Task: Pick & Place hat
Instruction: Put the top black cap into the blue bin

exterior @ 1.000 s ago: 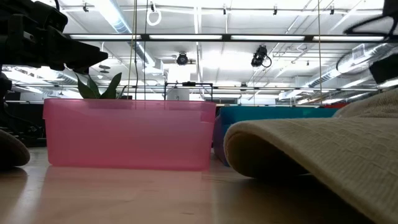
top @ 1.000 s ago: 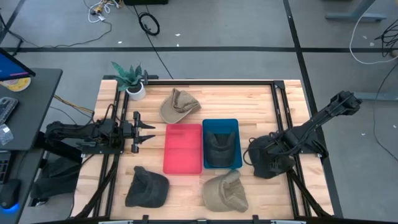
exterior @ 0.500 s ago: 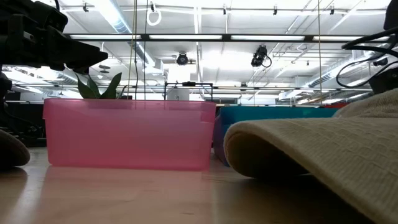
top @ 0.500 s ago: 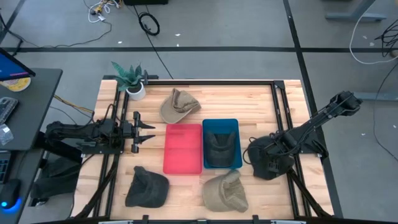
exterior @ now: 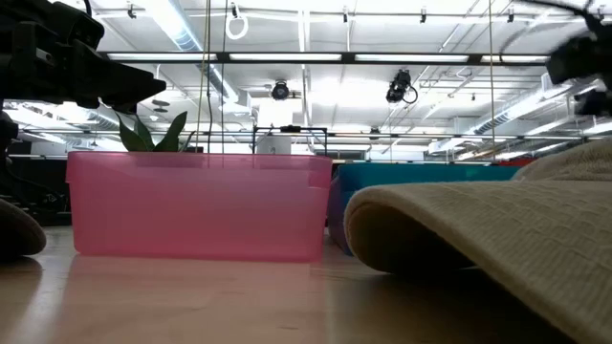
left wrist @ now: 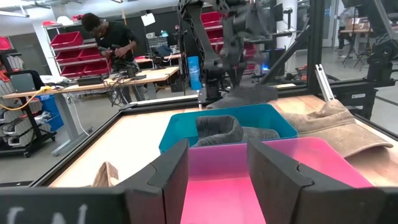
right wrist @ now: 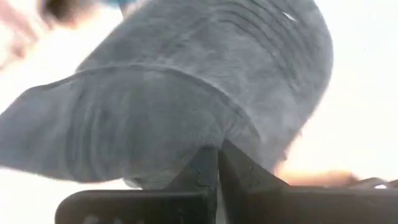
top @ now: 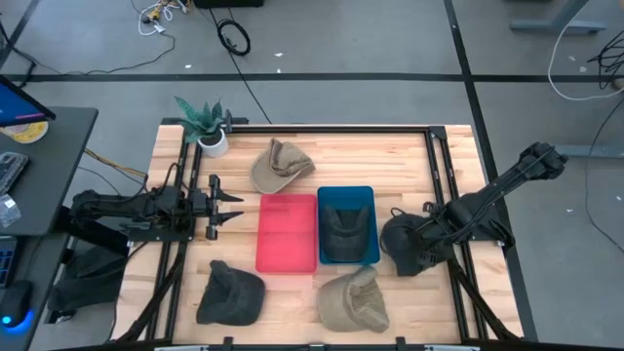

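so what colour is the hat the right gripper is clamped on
Dark grey, ribbed fabric hat, pinched by the right gripper; the right wrist view shows it best.

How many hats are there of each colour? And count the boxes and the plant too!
Tan hats: 2
Dark hats: 3
Bins, pink and blue: 2
Plant: 1
Total: 8
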